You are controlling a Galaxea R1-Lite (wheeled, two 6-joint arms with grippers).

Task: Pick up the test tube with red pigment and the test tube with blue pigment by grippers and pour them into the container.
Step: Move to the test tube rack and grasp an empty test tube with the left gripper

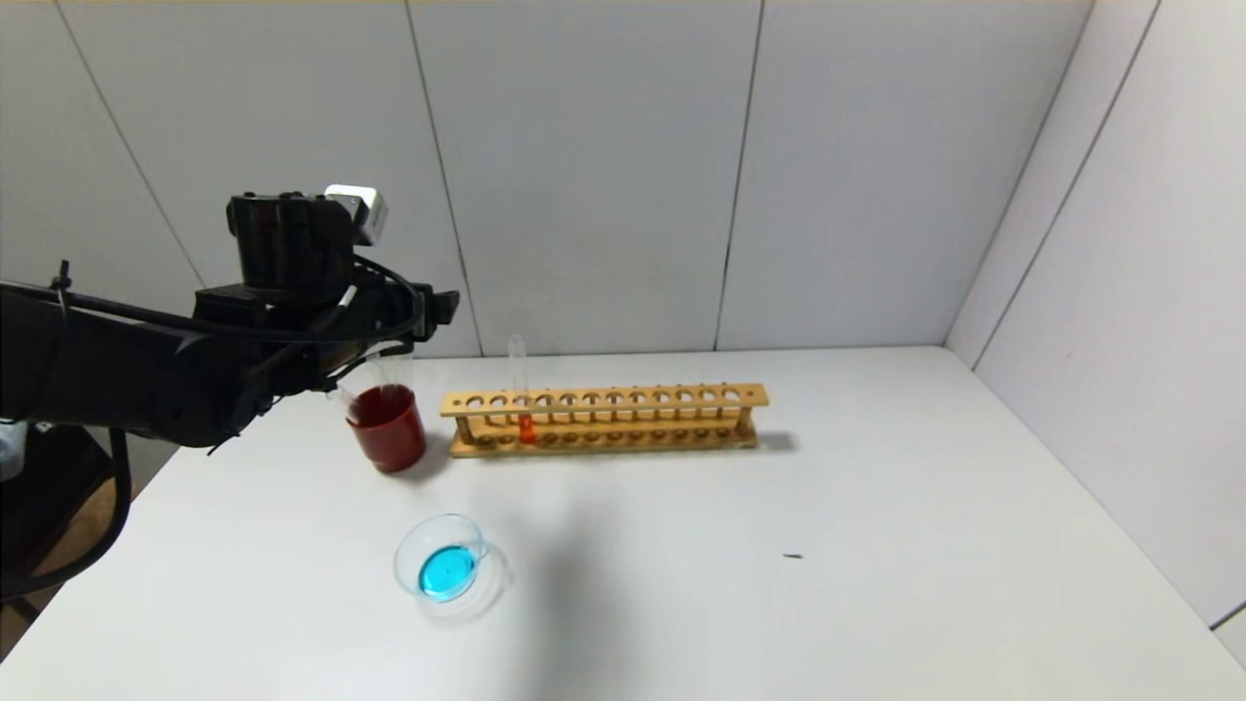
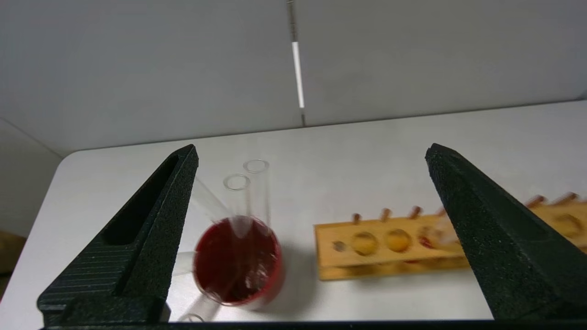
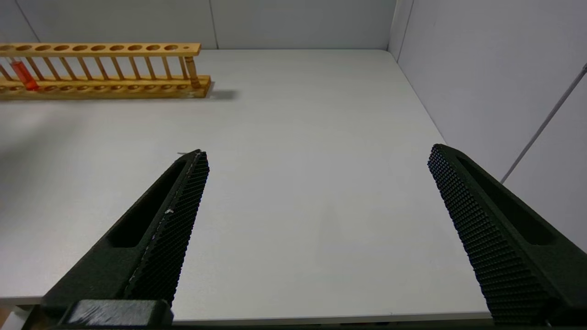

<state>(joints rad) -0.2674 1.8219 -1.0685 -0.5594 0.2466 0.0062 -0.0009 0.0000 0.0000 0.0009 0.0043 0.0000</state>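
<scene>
Left gripper (image 2: 312, 183): you have it spread wide, holding nothing, above the red cup (image 1: 389, 428).
Container (image 1: 443, 565): in front of cup, blue liquid in it.
Red tube (image 1: 523, 399): upright in rack (image 1: 604, 421), right of cup.
Right gripper (image 3: 316, 183): spread, idle, right of rack.
Risk: your reach for the red tube may clip the cup's clear tubes (image 2: 250, 192).

Dark red cup (image 1: 387, 428), tan rack (image 1: 604, 419) (orange-red tube (image 1: 526, 426)) — teal-pooled dish (image 1: 446, 563).
</scene>
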